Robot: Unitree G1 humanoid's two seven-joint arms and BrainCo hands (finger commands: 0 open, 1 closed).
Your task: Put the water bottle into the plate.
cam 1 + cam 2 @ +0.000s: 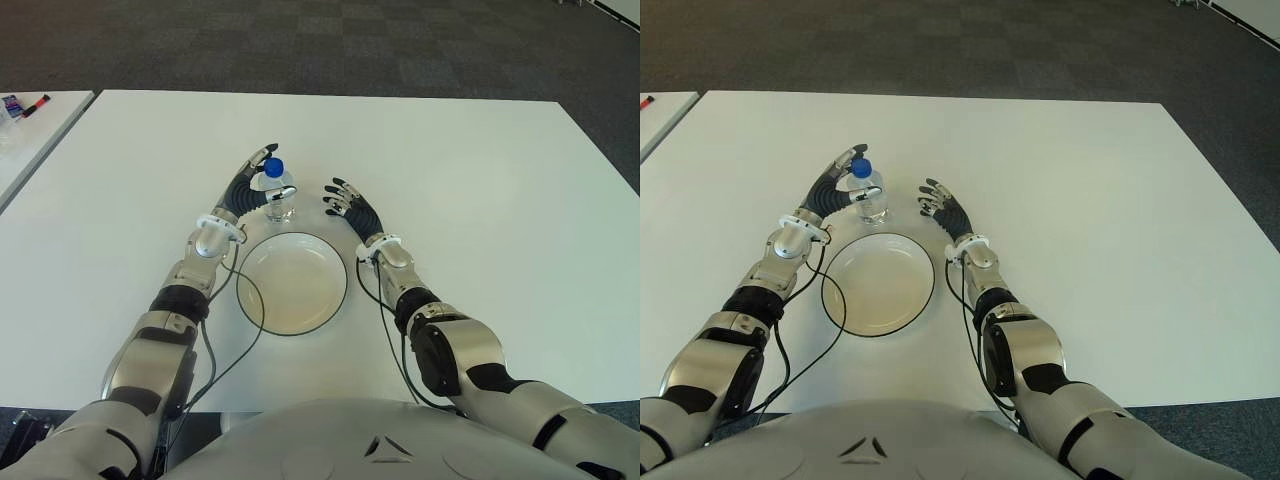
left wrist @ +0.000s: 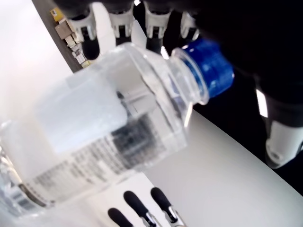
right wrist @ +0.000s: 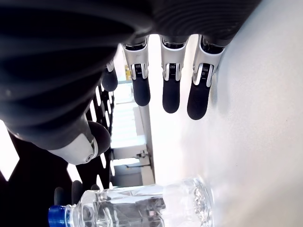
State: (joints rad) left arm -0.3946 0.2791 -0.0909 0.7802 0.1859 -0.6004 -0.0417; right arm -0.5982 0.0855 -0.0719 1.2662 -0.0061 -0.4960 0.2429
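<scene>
Two hands flank a small clear water bottle (image 1: 279, 196) that stands upright on the white table (image 1: 480, 190), just beyond the far rim of the plate (image 1: 292, 283). Left hand (image 1: 248, 188) is at the bottle's left side, fingers stretched past it and thumb near the blue cap; its wrist view shows the fingers straight behind the bottle, not wrapped around it, so the hand is released. Right hand (image 1: 347, 206) shows just right of the bottle with a gap between, fingers loosely bent and empty. Smooth bare tabletop runs wide to the right and beyond the bottle. Round and shallow, the plate is cream with a dark rim; the bottle is glossy, ribbed plastic with a pale label.
</scene>
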